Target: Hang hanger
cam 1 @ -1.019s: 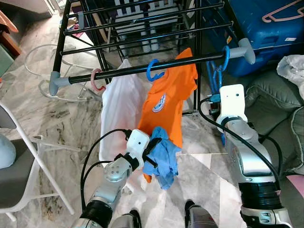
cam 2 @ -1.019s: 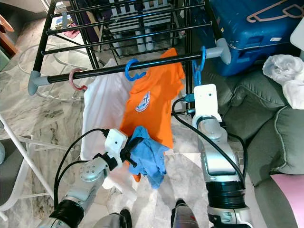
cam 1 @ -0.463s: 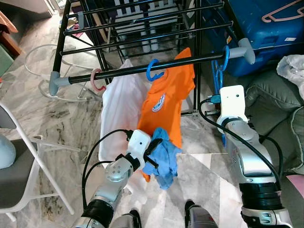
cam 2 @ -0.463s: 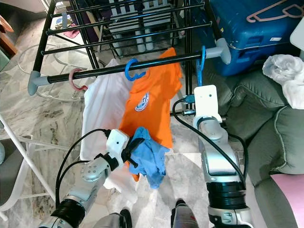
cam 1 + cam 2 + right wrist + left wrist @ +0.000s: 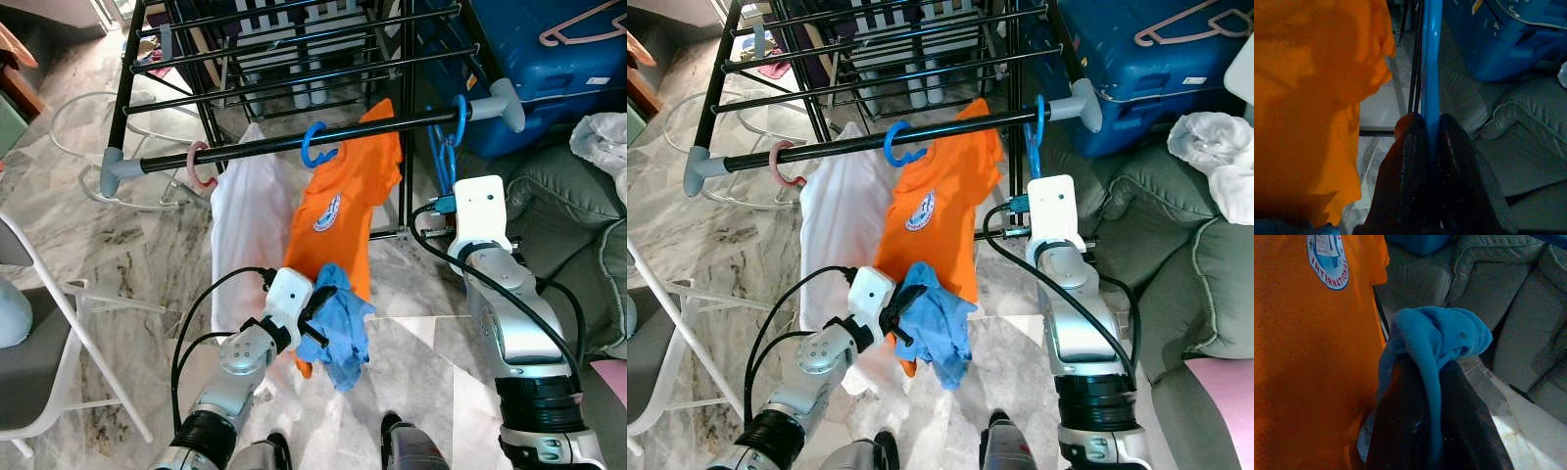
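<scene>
A black rail [image 5: 265,152] with grey end caps runs across the drying rack. On it hang a pink hook with a white garment [image 5: 245,235] and a blue hook with an orange T-shirt [image 5: 343,215]. Near the rail's right end a blue hanger [image 5: 458,113] is hooked over it. My right gripper [image 5: 1427,129] is shut on that hanger's blue bar [image 5: 1431,68], just below the rail. My left gripper [image 5: 1432,377] is low in front of the orange shirt, shut on a crumpled blue cloth [image 5: 338,328].
A blue suitcase [image 5: 549,59] with a pink hanger [image 5: 583,24] on it stands behind the rail's right end. A grey sofa [image 5: 578,225] with a white cloth [image 5: 602,137] is on the right. A white folding chair [image 5: 59,323] stands on the left.
The blue hanger's hook has shifted slightly left along the rail. The orange shirt has swayed a little. Both arms stay almost where they were.
</scene>
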### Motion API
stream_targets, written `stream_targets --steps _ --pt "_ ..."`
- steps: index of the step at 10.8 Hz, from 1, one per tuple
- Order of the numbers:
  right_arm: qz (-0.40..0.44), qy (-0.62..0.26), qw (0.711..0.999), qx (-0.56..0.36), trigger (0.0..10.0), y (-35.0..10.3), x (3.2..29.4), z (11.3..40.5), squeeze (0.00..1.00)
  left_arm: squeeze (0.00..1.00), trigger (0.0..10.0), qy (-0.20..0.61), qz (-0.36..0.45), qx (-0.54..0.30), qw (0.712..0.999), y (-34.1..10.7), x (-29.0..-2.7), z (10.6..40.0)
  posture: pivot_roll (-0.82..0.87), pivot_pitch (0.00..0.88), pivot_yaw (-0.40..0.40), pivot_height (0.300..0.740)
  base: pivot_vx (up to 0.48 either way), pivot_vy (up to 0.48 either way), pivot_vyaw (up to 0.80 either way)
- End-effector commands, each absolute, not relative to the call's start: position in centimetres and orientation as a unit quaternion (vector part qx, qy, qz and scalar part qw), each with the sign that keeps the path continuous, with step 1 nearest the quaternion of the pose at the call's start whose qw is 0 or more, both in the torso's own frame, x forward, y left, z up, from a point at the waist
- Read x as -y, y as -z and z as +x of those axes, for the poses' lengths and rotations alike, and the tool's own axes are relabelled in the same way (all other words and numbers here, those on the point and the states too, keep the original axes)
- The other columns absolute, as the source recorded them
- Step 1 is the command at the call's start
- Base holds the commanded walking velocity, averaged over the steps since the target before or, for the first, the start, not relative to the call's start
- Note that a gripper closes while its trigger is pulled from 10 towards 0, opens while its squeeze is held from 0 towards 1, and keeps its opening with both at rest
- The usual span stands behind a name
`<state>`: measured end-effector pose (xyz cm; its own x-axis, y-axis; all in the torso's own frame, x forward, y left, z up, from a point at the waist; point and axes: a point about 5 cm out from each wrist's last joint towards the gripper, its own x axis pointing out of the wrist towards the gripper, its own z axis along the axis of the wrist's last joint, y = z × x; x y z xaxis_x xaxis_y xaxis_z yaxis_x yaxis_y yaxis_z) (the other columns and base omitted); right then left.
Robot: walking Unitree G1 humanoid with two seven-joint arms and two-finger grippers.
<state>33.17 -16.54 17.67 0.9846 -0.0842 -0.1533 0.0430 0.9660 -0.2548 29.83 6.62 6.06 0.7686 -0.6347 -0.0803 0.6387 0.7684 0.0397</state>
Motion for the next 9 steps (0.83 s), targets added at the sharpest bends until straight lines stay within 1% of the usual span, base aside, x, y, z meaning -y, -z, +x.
stream_targets --steps 1,3,5,6,7,8,9 --pt "-0.123 0.005 0.989 -0.076 0.0 -17.5 15.6 33.1 0.00 0.00 10.0 0.334 0.039 -0.034 0.941 -5.8 -7.0 29.8 -0.23 0.201 0.157 0.740 0.000 0.000 0.00" --pt "-0.122 -0.022 0.991 -0.043 0.0 -18.4 14.8 32.9 0.00 0.00 10.0 0.333 0.040 -0.034 0.941 -5.8 -7.0 29.8 -0.23 0.203 0.155 0.740 0.000 0.000 0.00" --pt "-0.122 -0.020 0.992 -0.003 0.0 -18.8 15.2 31.7 0.00 0.00 10.0 0.321 0.048 -0.035 0.945 -5.7 -7.0 30.0 -0.24 0.203 0.154 0.740 0.000 0.000 0.00" --pt "-0.116 -0.009 0.993 0.015 3.6 -18.4 15.9 30.7 0.00 0.00 10.0 0.307 0.056 -0.038 0.949 -5.7 -7.1 30.2 -0.24 0.204 0.156 0.740 0.000 0.000 0.00" --pt "-0.112 0.000 0.993 0.027 7.8 -18.0 16.7 29.5 0.00 0.00 10.0 0.296 0.058 -0.040 0.953 -5.6 -7.4 30.3 -0.25 0.205 0.157 0.740 0.000 0.000 0.00" --pt "-0.112 0.003 0.993 0.036 10.0 -17.2 17.7 27.9 0.00 0.00 10.0 0.289 0.055 -0.038 0.955 -5.6 -7.5 30.3 -0.26 0.203 0.156 0.740 0.000 0.000 0.00" --pt "-0.118 0.002 0.993 0.027 10.0 -16.0 18.4 26.8 0.00 0.00 10.0 0.280 0.053 -0.037 0.958 -5.6 -7.4 30.4 -0.27 0.201 0.152 0.740 0.000 0.000 0.00"
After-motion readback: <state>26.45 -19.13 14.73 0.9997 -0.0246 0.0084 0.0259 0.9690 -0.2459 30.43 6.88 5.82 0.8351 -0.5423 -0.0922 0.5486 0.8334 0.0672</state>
